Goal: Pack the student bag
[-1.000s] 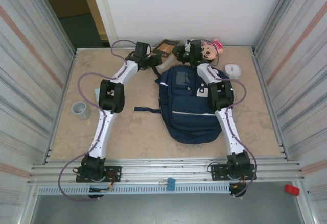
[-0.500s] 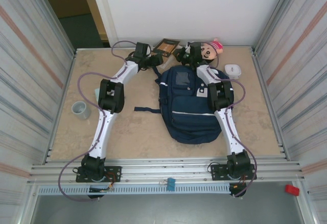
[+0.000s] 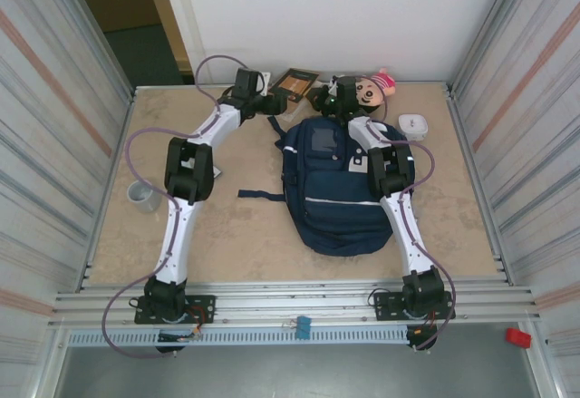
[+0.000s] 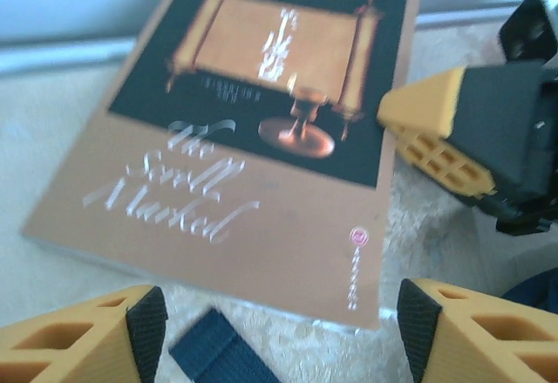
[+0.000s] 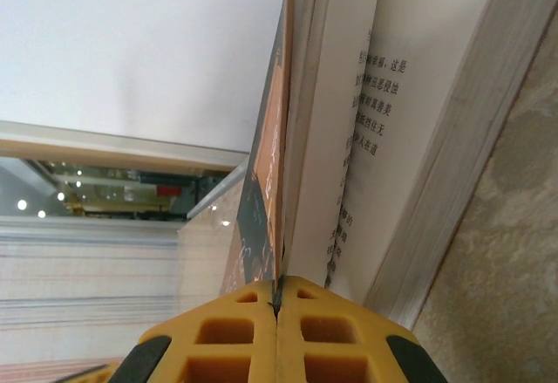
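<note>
Left wrist view: paperback book [image 4: 253,139] lies cover up on the table [image 4: 35,130], close to the back wall. Left gripper [image 4: 275,335] hovers at the book's near edge, jaws wide and empty. A navy strap end [image 4: 209,348] lies just below them.

Right gripper [image 5: 277,306] is pinched tight on the front cover alone. Right wrist view has that cover peeled up, with printed pages showing beneath.

Student bag [image 3: 331,189] lies flat mid-table, its top end near the book. Cannot tell if its zip is open.

Judgement: a cover-only hold risks the pages fanning or the cover creasing. Better to use the raised edge to let the left jaws bite the whole block. Keep the strap out of the bite, and check the bag mouth gapes before carrying.
</note>
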Motion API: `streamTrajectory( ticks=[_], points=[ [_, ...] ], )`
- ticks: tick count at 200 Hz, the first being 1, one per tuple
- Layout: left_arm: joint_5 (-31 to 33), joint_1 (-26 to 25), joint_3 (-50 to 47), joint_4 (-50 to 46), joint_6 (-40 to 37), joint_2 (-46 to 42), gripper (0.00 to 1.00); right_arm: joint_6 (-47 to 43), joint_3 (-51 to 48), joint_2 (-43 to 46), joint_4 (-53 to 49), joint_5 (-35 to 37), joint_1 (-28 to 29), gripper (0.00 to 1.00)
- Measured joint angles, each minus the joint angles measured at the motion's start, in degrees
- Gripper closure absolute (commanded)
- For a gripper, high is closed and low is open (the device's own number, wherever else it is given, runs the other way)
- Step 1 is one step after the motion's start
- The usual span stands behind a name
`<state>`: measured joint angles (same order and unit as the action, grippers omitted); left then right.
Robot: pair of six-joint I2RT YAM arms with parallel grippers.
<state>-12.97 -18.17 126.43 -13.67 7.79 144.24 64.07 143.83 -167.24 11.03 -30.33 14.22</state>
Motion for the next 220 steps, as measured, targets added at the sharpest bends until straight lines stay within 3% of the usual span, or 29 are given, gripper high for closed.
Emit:
streamTrajectory(
  ticks=[69,134,168,220],
  points=[
    [4.8,-4.2,8.5,-0.8,-15.2,4.5,0.25,0.0,-0.8,0.2,1.3,-1.2,0.6,1.0],
    [10.8,-5.8,15.9,-8.0,-18.3,8.8,0.25,0.2,-7.1,3.9,4.0,-1.7,1.6,1.0],
    [12.7,-5.0,2.4,-7.4,-15.5,2.5,0.25,0.5,-11.7,6.9,4.4,-2.8,2.6,1.0],
    [12.3,-0.9,-13.4,-7.7,-3.5,-13.4,0.25,0.3,-15.3,10.7,1.5,-6.3,5.7,1.0]
  ],
)
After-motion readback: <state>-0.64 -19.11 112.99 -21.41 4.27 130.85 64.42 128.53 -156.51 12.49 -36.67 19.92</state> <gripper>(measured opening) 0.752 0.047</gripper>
